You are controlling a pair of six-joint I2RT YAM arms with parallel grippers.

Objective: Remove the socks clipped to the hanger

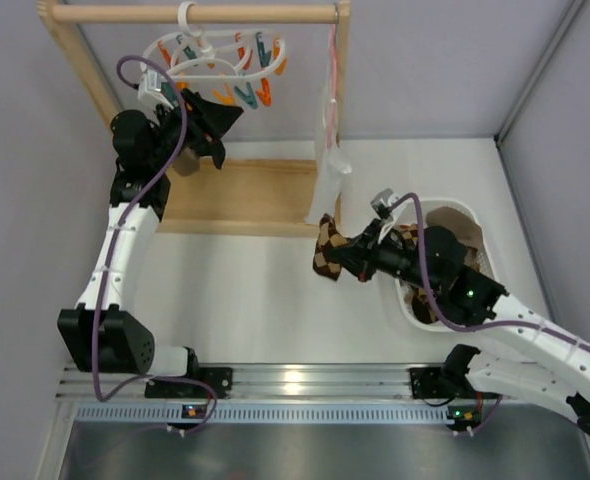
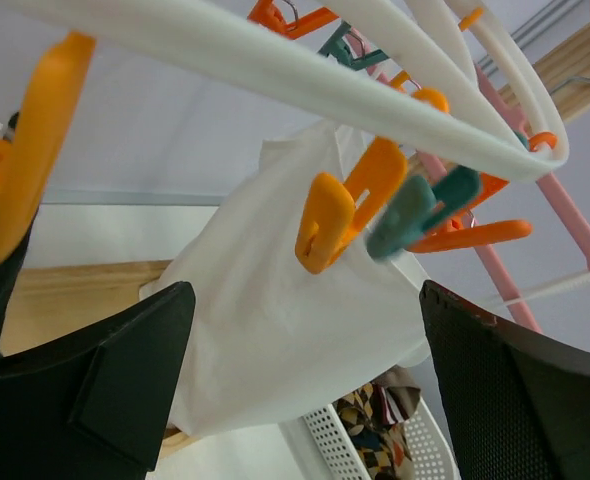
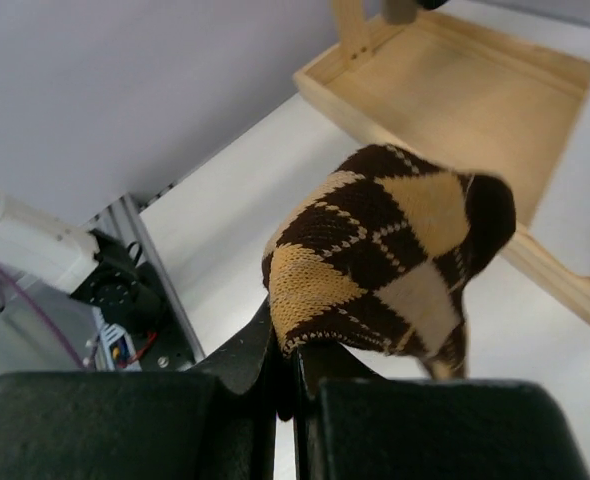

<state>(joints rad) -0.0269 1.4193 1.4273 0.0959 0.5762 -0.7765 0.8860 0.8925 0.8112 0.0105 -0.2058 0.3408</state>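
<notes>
The white ring hanger (image 1: pixel 215 52) hangs by its hook from the wooden rail, with orange and teal clips (image 2: pixel 340 215). Clips at the hanger's left still hold socks. My left gripper (image 1: pixel 225 133) is open and empty just below the hanger; in the left wrist view (image 2: pixel 305 300) the ring (image 2: pixel 275 70) passes above its spread fingers (image 2: pixel 125 380). My right gripper (image 1: pixel 343 250) is shut on a brown-and-tan checked sock (image 1: pixel 327 252), held above the table to the left of the basket. The right wrist view shows the sock (image 3: pixel 385 250) pinched between the closed fingertips (image 3: pixel 295 350).
A white perforated basket (image 1: pixel 453 207) at the right holds more socks (image 2: pixel 385 440). A white cloth (image 1: pixel 332 165) with a pink strap hangs from the rail's right end (image 2: pixel 275 330). The wooden frame (image 1: pixel 205 14) has a tray base (image 1: pixel 245 195).
</notes>
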